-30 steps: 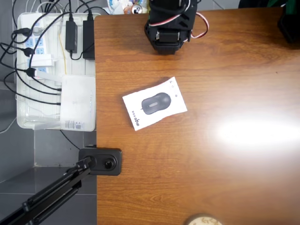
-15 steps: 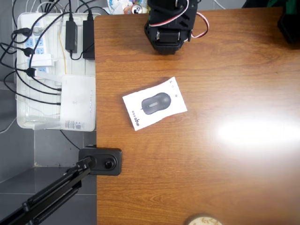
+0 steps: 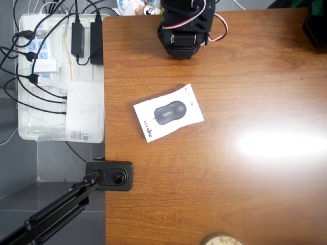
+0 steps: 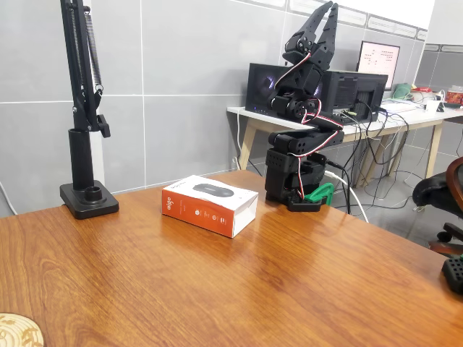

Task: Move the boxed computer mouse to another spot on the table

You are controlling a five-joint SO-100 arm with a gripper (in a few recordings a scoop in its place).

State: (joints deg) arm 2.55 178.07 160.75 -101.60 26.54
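Boxed computer mouse [image 4: 210, 204] is lying flat: likely light, stiff, slick cardboard, graspable across its narrow sides; gripper [image 4: 325, 16] is standing raised, slightly parted, empty.

1. Boxed computer mouse [image 3: 168, 113] lies flat mid-counter [image 3: 245, 194], overhead view.
2. Arm base [image 3: 184, 33] sits behind it at the far edge.
3. Tray of power strips [image 3: 61, 76] sits by the counter's left side.
4. Lamp clamp [image 3: 110, 175] grips the left edge, nearer than the box.

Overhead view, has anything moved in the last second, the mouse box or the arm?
The arm's upper part shifted slightly. The mouse box lies flat at the same spot and angle on the table, untouched, and the arm's base sits at the same place at the table's far edge. In the fixed view the gripper points up, well away from the box.
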